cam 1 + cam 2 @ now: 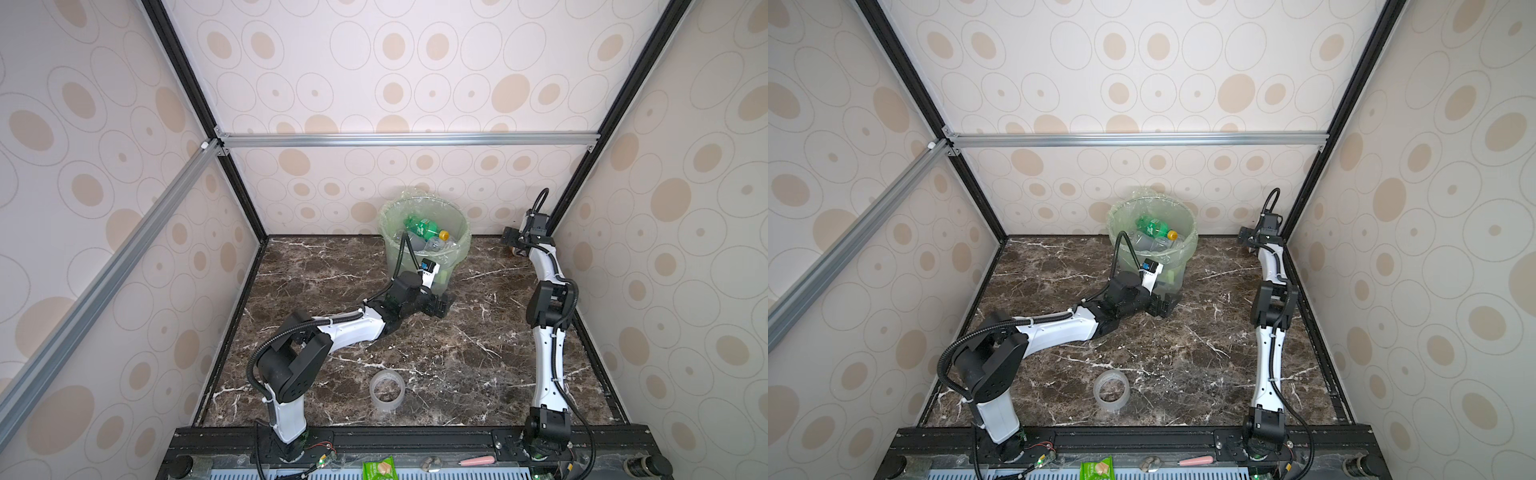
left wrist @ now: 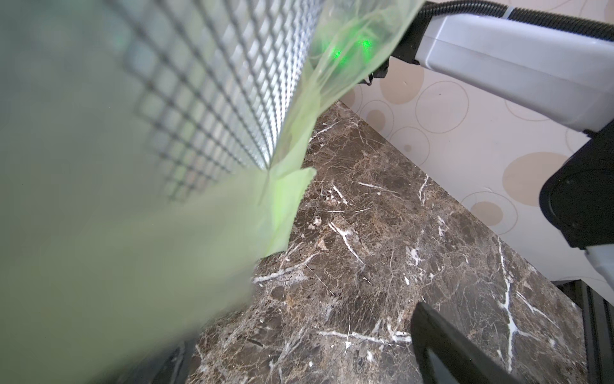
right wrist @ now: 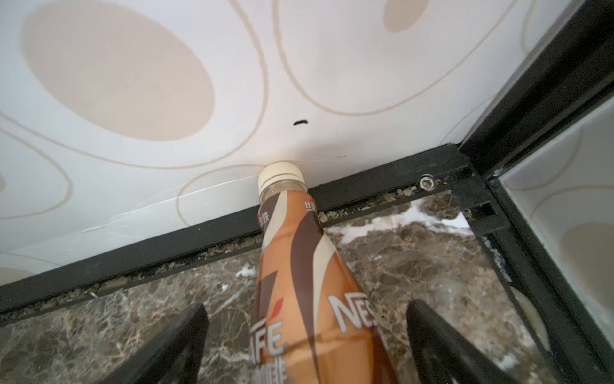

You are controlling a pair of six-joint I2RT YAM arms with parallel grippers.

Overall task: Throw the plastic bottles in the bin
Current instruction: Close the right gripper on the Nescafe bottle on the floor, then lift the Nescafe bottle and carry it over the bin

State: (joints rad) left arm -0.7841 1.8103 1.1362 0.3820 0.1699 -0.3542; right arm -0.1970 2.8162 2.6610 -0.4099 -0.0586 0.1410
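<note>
One brown bottle (image 3: 299, 266) is found on the worktop (image 1: 457, 353) well right of the bin (image 1: 392, 262), between the wide-set jaws of the right gripper (image 3: 307, 307), its long axis pointing ahead of the gripper, cap foremost. The left gripper (image 1: 439, 305), wide and empty, is held in the air beside the bin. At least three bottles (image 1: 424, 228) are seen inside the bin.

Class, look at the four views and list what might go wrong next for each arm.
1. The brown bottle lies in the far right corner, its cap at the wall. The open right gripper straddles it, so closing may squeeze it out sideways.
2. The left gripper hangs in the air, close beside the bin and its loose bag flap. Moving may snag the bag or shove the bin.
</note>
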